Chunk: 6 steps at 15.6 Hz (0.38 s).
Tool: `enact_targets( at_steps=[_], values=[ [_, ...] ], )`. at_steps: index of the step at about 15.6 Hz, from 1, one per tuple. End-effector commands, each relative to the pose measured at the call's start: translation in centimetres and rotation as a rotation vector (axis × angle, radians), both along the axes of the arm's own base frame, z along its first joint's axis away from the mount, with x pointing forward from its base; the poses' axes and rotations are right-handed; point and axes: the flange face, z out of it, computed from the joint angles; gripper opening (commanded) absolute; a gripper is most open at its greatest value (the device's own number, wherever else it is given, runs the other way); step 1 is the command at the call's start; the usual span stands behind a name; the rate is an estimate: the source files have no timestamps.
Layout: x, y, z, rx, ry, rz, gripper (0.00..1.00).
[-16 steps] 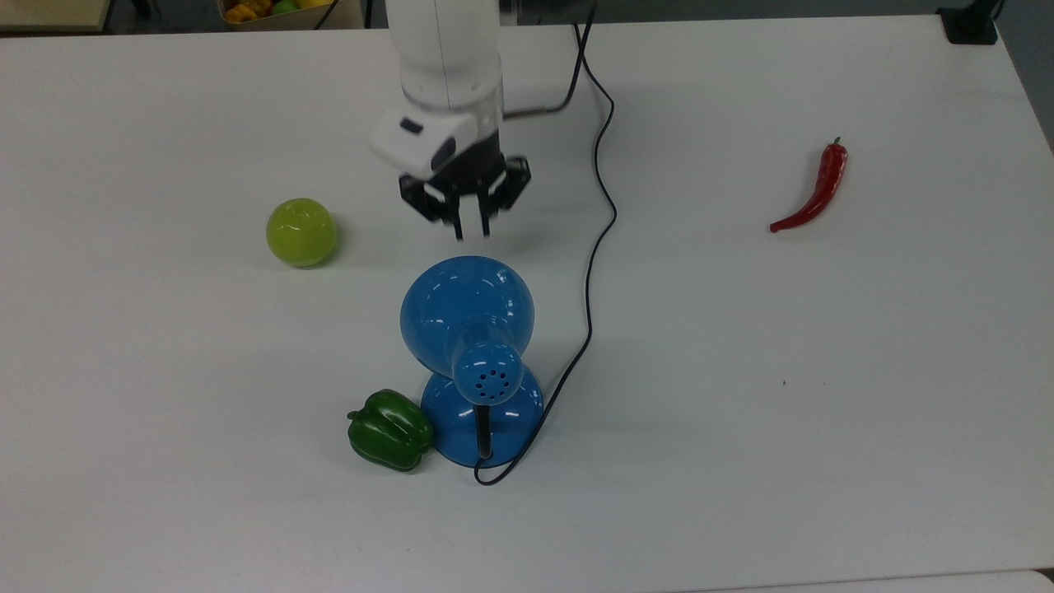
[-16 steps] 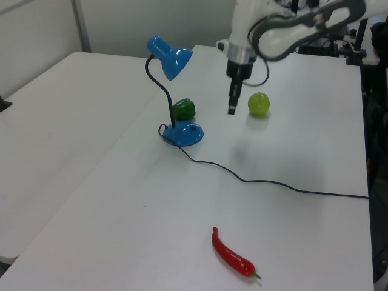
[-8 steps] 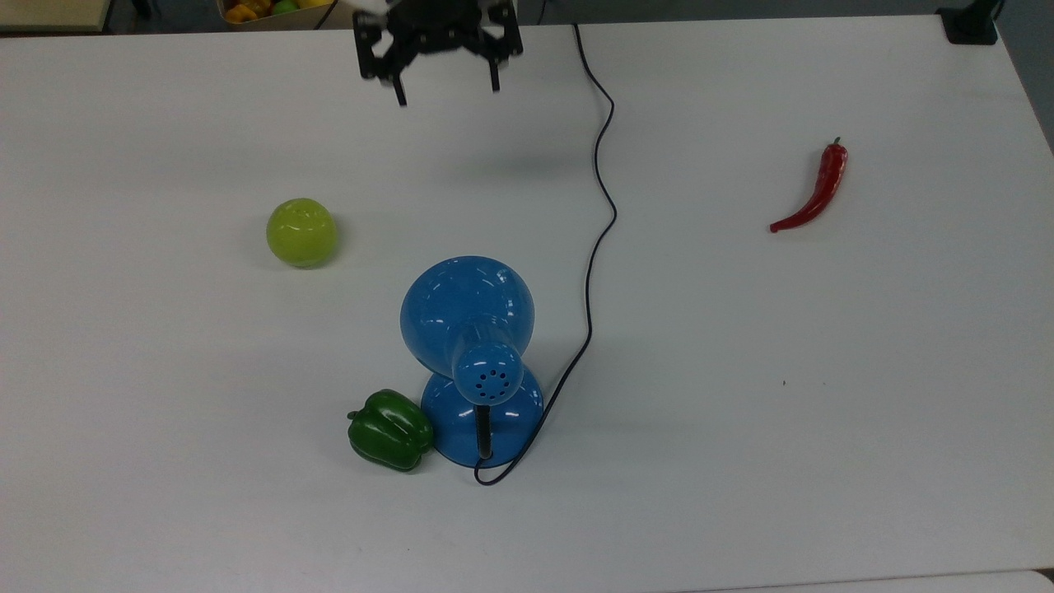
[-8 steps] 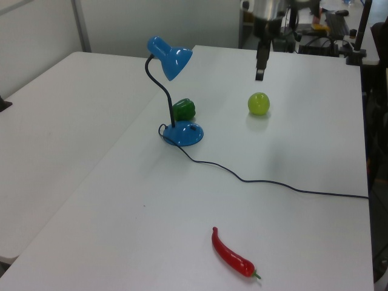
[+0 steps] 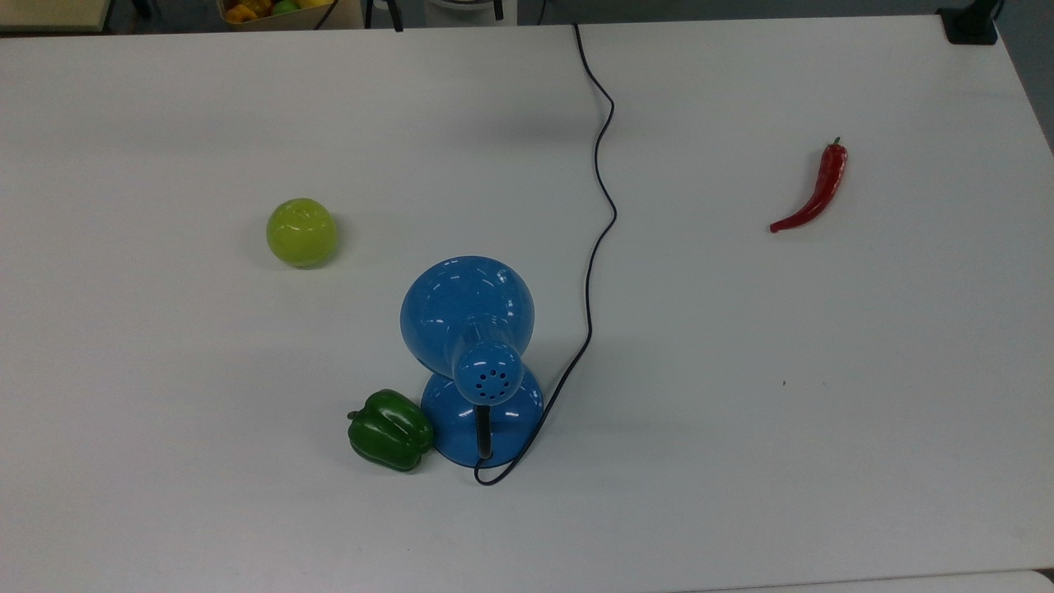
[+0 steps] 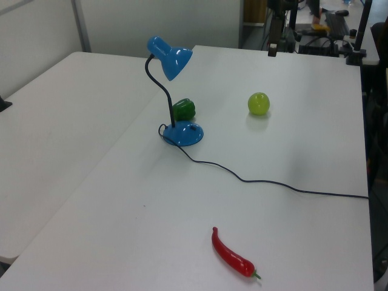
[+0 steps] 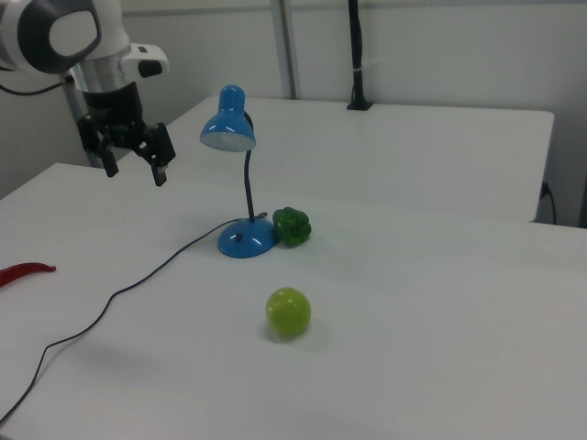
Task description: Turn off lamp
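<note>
Lamp (image 7: 235,137) unlit in right view, hand (image 7: 133,160) spread, empty

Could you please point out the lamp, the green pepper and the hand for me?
lamp (image 5: 466,309): top view, on the dome shade.
green pepper (image 5: 389,430): top view, on the middle of its body.
hand (image 7: 136,165): right view, midway between its fingertips.

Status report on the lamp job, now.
Tool open, empty, raised well clear of the table. Lamp upright, base touching green pepper; no glow seen under its shade. Cord trails across the table; nothing else near the lamp.
</note>
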Motion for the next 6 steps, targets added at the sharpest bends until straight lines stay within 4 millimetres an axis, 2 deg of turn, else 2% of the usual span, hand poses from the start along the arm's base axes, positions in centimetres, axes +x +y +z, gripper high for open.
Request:
enact_targets(
  at_steps=[1, 6],
  values=[
    [0.12, 0.65, 0.21, -0.011, 0.010, -0.048, 1.00],
    [0.83, 0.70, 0.43, -0.014, -0.048, -0.052, 1.00]
  ],
)
